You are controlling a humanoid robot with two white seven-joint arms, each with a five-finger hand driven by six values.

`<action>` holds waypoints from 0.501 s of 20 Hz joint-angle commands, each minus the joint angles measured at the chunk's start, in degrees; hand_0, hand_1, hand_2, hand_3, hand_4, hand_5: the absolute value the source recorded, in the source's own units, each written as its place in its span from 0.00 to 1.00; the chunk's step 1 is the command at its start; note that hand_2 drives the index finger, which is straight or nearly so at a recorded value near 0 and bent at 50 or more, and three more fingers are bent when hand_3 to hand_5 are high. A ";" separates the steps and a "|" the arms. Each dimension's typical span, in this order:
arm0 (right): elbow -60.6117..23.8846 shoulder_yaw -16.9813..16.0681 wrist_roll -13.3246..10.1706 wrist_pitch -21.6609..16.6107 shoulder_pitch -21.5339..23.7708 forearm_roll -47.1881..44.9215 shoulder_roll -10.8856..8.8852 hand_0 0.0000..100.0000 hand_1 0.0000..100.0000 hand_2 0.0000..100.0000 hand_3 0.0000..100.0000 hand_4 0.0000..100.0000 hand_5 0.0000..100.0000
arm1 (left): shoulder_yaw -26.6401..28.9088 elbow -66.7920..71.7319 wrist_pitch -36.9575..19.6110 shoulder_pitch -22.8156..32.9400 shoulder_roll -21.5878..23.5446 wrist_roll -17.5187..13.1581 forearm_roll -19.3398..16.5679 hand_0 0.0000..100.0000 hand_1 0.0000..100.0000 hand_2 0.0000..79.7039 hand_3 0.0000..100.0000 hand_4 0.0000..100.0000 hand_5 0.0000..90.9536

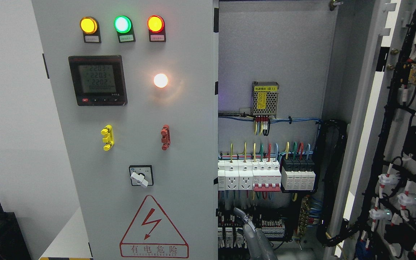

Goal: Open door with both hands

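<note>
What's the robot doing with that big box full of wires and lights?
It is working on opening a grey electrical cabinet. The right door already stands swung wide open, so the switches and coloured wires inside show. The left door, with its lit lamps and meter, faces the camera and covers its side. One robot hand pokes up at the bottom, just right of that door's edge, holding nothing that can be seen.

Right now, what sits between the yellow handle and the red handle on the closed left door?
Head view: only bare grey door between the yellow handle and red handle.
</note>
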 commanded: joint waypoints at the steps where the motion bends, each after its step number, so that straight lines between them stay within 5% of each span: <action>1: 3.04 0.53 0.03 0.28 -1.92 -1.75 -0.10 0.00 0.00 0.00 0.00 0.00 0.00 | 0.44 -0.01 -0.04 -0.53 0.00 -0.02 0.00 0.00 0.00 0.00 0.00 0.04 0.00; 10: 3.65 2.29 0.11 0.72 -4.03 -2.98 -0.19 0.00 0.00 0.00 0.00 0.00 0.00 | 0.44 -0.01 -0.04 -0.53 0.00 -0.02 0.00 0.00 0.00 0.00 0.00 0.04 0.00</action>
